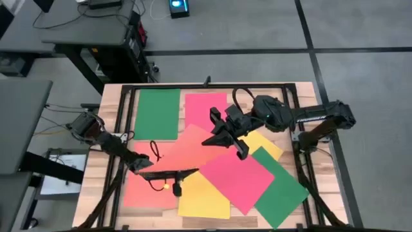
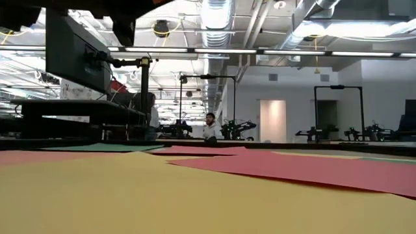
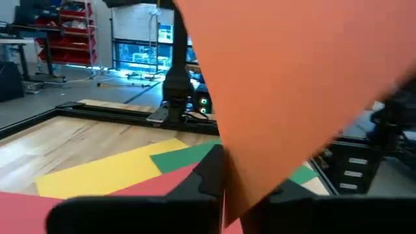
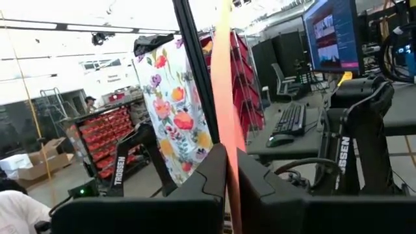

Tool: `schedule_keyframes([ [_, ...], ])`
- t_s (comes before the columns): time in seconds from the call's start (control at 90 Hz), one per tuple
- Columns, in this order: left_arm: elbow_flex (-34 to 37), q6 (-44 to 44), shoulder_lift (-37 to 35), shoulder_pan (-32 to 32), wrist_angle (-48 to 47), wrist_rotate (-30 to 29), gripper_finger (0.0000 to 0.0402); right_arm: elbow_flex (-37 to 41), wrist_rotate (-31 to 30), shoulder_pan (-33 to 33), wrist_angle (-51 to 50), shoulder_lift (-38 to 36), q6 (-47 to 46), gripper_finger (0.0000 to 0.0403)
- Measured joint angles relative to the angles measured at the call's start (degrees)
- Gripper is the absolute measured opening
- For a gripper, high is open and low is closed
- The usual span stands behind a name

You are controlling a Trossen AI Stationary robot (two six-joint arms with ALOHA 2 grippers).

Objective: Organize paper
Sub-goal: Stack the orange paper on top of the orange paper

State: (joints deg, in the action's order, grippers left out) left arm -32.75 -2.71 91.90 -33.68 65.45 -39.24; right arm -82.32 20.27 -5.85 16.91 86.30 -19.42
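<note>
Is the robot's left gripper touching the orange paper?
Touching. In the left wrist view, the left gripper has its fingers shut on the edge of the orange paper, which rises from between them. The high view shows it at the sheet's corner.

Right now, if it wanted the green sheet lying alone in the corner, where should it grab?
Likely a corner of its short edge facing the table's middle, coming in low and sideways. The green sheet lies flat and uncovered, so only a rim can be pinched. Both the left tool and right tool are shut on the orange sheet.
</note>
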Motion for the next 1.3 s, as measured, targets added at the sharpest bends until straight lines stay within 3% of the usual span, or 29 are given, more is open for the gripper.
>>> schedule_keyframes([
  [0.256, 0.0, 0.51, -0.02, -7.83, 2.15, -3.43, 0.0, 0.0, -2.12, 0.48, -1.18, 0.0, 0.44, 0.0],
  [0.511, -0.07, 3.51, -0.07, -18.27, 5.2, -19.7, 0.0, 0.0, -5.96, 0.16, -6.12, 2.55, 0.39, 0.0],
  [0.744, -0.11, 3.62, -0.09, -22.39, 6.52, -27.91, 0.0, 0.0, -5.94, -1.06, -5.75, 9.78, -3.24, 0.0],
  [0.978, -0.13, -2.4, -0.08, -27.51, 6.54, -38.29, 0.0, 0.0, -5.99, -1.66, -3.96, 17.62, -6.58, 0.0],
  [1.156, -0.15, -7.35, -0.09, -33.77, 6.54, -49.63, 0.0, 0.0, -8.83, -1.62, -3.92, 21.07, -8.81, 0.0],
  [1.3, -0.15, -11.58, -0.11, -37.43, 7.15, -50.71, 0.0, 0.0, -11.66, -1.62, -3.0, 23.91, -11.41, 0.0],
])
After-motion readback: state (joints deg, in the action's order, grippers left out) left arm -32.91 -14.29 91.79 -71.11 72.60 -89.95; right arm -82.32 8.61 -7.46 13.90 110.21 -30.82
